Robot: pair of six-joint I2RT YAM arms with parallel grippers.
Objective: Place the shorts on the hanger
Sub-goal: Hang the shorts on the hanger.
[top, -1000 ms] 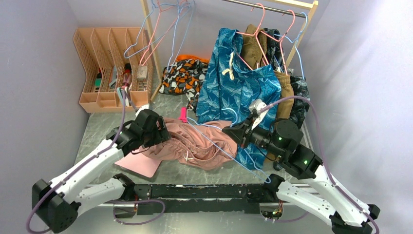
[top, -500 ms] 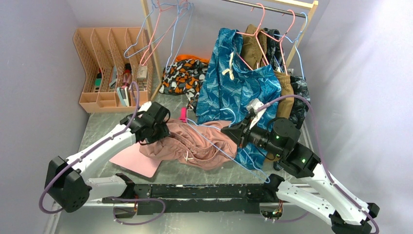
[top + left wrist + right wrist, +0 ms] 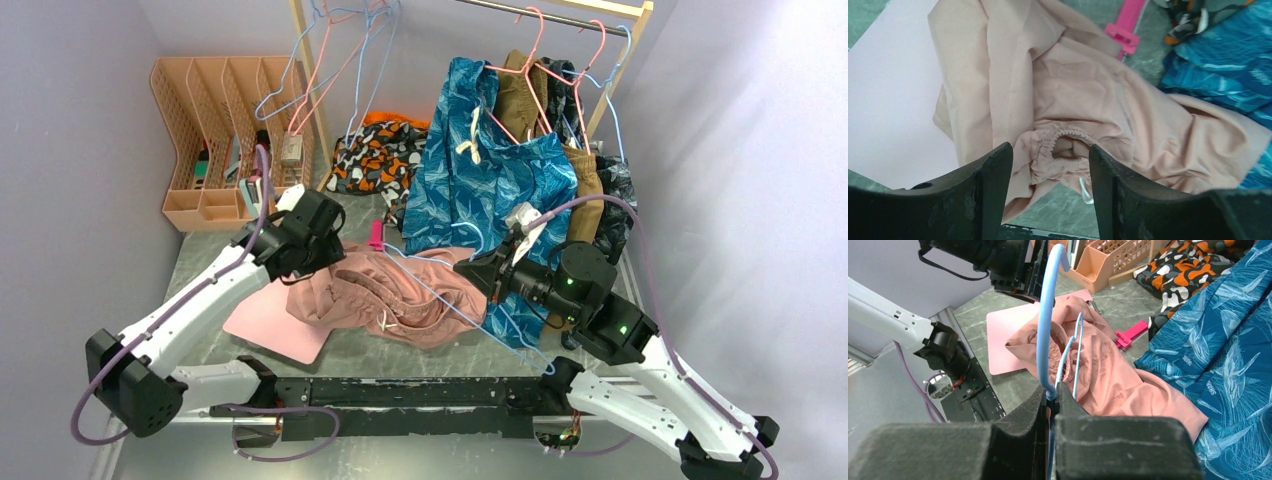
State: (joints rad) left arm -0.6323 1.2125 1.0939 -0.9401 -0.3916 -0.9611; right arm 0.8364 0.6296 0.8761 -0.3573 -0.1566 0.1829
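– Jaws of the left gripper?
– Part open at the gathered waistband of the shorts, bunched fabric filling the gap.
– And the shorts otherwise?
– Crumpled around the middle of the surface, left part lying over the pink board toward the near left corner.
– Right gripper?
– Jaws pressed together on the light-blue hanger just below its hook, wire frame slanting over the shorts.

The left arm and right arm wear white shells, black joints, purple cables. Green dots at four o'clock are perhaps indicator lights. The left gripper has blocky black fingers.
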